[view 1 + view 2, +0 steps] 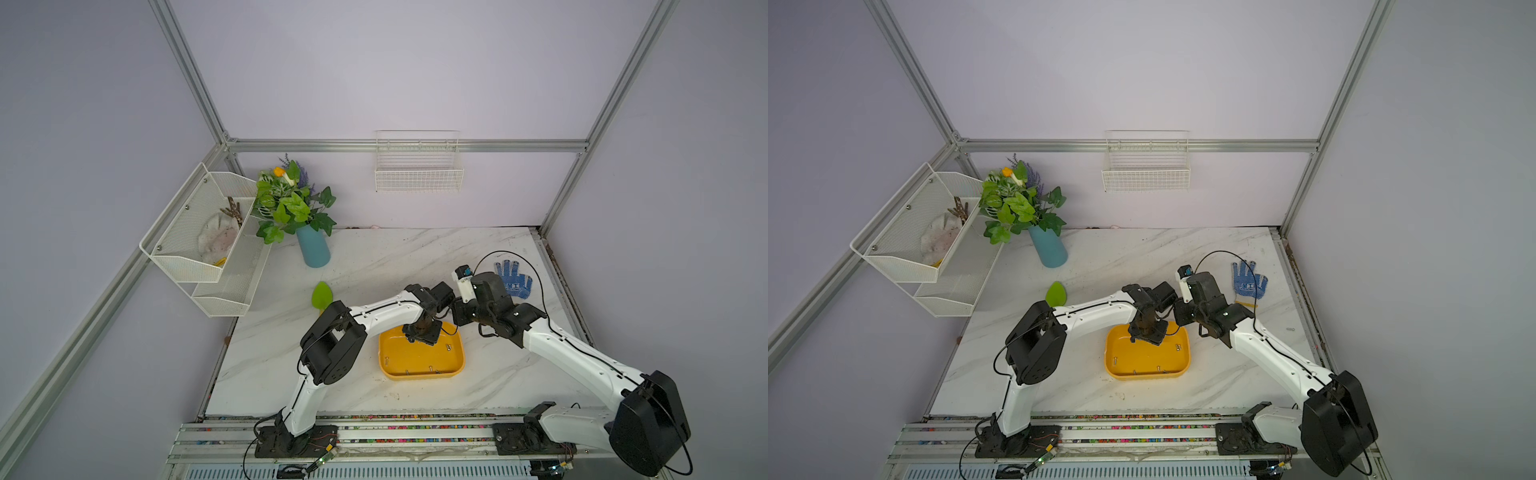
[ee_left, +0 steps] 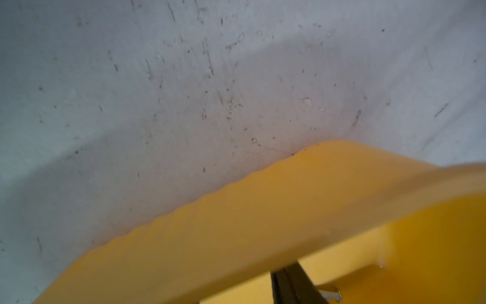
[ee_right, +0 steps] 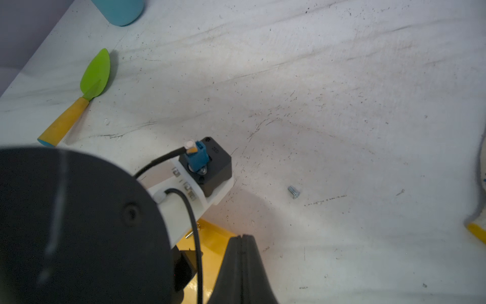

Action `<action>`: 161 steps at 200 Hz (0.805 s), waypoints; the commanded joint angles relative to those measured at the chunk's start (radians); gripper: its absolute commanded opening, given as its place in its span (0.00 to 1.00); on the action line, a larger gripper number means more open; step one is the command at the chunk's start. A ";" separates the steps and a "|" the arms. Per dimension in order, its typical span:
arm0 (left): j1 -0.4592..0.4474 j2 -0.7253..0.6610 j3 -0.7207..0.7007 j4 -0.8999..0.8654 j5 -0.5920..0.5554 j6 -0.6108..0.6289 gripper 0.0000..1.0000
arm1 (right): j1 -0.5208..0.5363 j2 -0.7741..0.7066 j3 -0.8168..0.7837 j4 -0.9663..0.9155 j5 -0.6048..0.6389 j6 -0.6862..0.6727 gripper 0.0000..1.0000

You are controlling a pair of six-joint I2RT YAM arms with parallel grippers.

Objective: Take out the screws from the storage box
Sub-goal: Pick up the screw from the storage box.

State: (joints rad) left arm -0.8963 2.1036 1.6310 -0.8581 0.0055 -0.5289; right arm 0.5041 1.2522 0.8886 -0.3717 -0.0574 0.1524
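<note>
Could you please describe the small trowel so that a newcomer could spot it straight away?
Start at the marble table and find the blue vase of greenery at its back left corner. Just in front of that vase, lying flat between it and the left arm, is the trowel. It is the only thing with a lime-green, leaf-shaped blade, set on a yellow handle.

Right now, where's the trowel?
In both top views the trowel lies on the table, left side, between the vase and the elbow of the left arm.
</note>
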 commanded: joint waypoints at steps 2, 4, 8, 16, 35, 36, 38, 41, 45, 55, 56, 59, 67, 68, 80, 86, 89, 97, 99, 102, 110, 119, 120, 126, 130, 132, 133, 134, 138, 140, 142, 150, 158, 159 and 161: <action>0.011 0.048 0.089 0.001 0.022 0.032 0.45 | -0.002 -0.019 0.028 0.013 0.005 -0.035 0.04; 0.012 0.050 0.087 0.003 0.023 0.031 0.45 | -0.002 -0.018 0.028 0.013 0.005 -0.039 0.04; 0.011 0.050 0.081 0.009 0.026 0.030 0.45 | -0.001 -0.015 0.030 0.014 0.007 -0.043 0.04; 0.010 0.046 0.064 0.022 0.033 0.027 0.44 | -0.002 -0.012 0.036 0.010 0.010 -0.049 0.04; 0.013 0.032 0.033 0.046 0.026 0.035 0.38 | -0.004 -0.005 0.045 0.008 0.008 -0.053 0.05; 0.013 0.031 0.032 0.046 0.026 0.035 0.38 | -0.004 -0.005 0.045 0.008 0.008 -0.052 0.05; 0.013 0.030 0.029 0.048 0.024 0.036 0.38 | -0.004 -0.005 0.046 0.008 0.008 -0.051 0.05; 0.015 0.027 0.024 0.050 0.022 0.038 0.38 | -0.003 -0.006 0.047 0.010 0.009 -0.050 0.05; 0.018 0.022 0.017 0.056 0.021 0.038 0.38 | -0.003 -0.005 0.046 0.012 0.008 -0.048 0.05; 0.026 0.008 -0.011 0.091 0.031 0.040 0.38 | -0.003 -0.005 0.043 0.021 0.010 -0.048 0.05; 0.026 0.007 -0.014 0.094 0.030 0.040 0.38 | -0.003 -0.005 0.043 0.022 0.011 -0.048 0.05; 0.027 0.004 -0.022 0.106 0.029 0.040 0.38 | -0.004 -0.004 0.041 0.024 0.012 -0.048 0.05; 0.028 -0.003 -0.038 0.134 0.022 0.040 0.37 | -0.004 -0.004 0.037 0.032 0.017 -0.048 0.05; 0.029 -0.004 -0.038 0.136 0.023 0.040 0.37 | -0.003 -0.004 0.037 0.032 0.017 -0.048 0.05; 0.028 0.006 -0.031 0.150 0.032 0.052 0.36 | -0.004 -0.001 0.036 0.033 0.021 -0.050 0.05; 0.028 0.015 -0.024 0.151 0.036 0.056 0.35 | -0.003 0.000 0.036 0.035 0.022 -0.052 0.05; 0.028 0.021 -0.022 0.147 0.035 0.056 0.34 | -0.004 0.001 0.037 0.036 0.022 -0.053 0.05; 0.028 0.033 -0.016 0.138 0.036 0.056 0.33 | -0.004 0.003 0.038 0.033 0.022 -0.058 0.05; 0.028 0.036 -0.016 0.137 0.038 0.056 0.33 | -0.003 0.003 0.039 0.033 0.023 -0.059 0.05; 0.028 0.040 -0.016 0.136 0.039 0.056 0.32 | -0.004 0.003 0.039 0.031 0.024 -0.060 0.04; 0.028 0.045 -0.017 0.131 0.039 0.054 0.29 | -0.004 0.003 0.041 0.027 0.026 -0.066 0.05; 0.027 0.045 -0.021 0.131 0.043 0.053 0.26 | -0.004 0.000 0.041 0.025 0.033 -0.068 0.05; 0.028 0.044 -0.021 0.132 0.043 0.053 0.26 | -0.004 0.000 0.040 0.025 0.034 -0.068 0.05; 0.028 0.041 -0.025 0.133 0.044 0.053 0.26 | -0.004 -0.003 0.038 0.024 0.036 -0.070 0.05; 0.028 0.037 -0.028 0.130 0.045 0.053 0.26 | -0.003 -0.006 0.038 0.024 0.036 -0.070 0.05; 0.028 0.035 -0.028 0.129 0.047 0.054 0.26 | -0.003 -0.006 0.037 0.023 0.036 -0.070 0.05; 0.028 0.034 -0.028 0.127 0.048 0.054 0.26 | -0.003 -0.007 0.037 0.022 0.036 -0.070 0.05; 0.028 0.033 -0.028 0.126 0.049 0.053 0.26 | -0.003 -0.008 0.037 0.023 0.036 -0.070 0.05; 0.029 0.029 -0.028 0.121 0.051 0.053 0.26 | -0.003 -0.009 0.035 0.022 0.036 -0.071 0.05; 0.028 0.027 -0.028 0.119 0.052 0.053 0.26 | -0.004 -0.010 0.035 0.021 0.036 -0.071 0.05; 0.028 0.025 -0.029 0.116 0.054 0.053 0.27 | -0.003 -0.011 0.035 0.021 0.036 -0.070 0.05; 0.029 0.017 -0.033 0.104 0.064 0.051 0.28 | -0.003 -0.013 0.033 0.020 0.034 -0.070 0.05; 0.030 0.011 -0.038 0.086 0.071 0.048 0.31 | -0.003 -0.013 0.032 0.019 0.035 -0.069 0.05; 0.029 0.010 -0.038 0.085 0.073 0.047 0.31 | -0.003 -0.013 0.032 0.019 0.035 -0.069 0.05; 0.029 0.009 -0.041 0.082 0.075 0.046 0.32 | -0.004 -0.013 0.032 0.020 0.036 -0.068 0.05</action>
State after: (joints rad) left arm -0.8703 2.1311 1.6318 -0.7353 0.0483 -0.4858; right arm 0.5003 1.2503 0.9077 -0.3607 -0.0338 0.0925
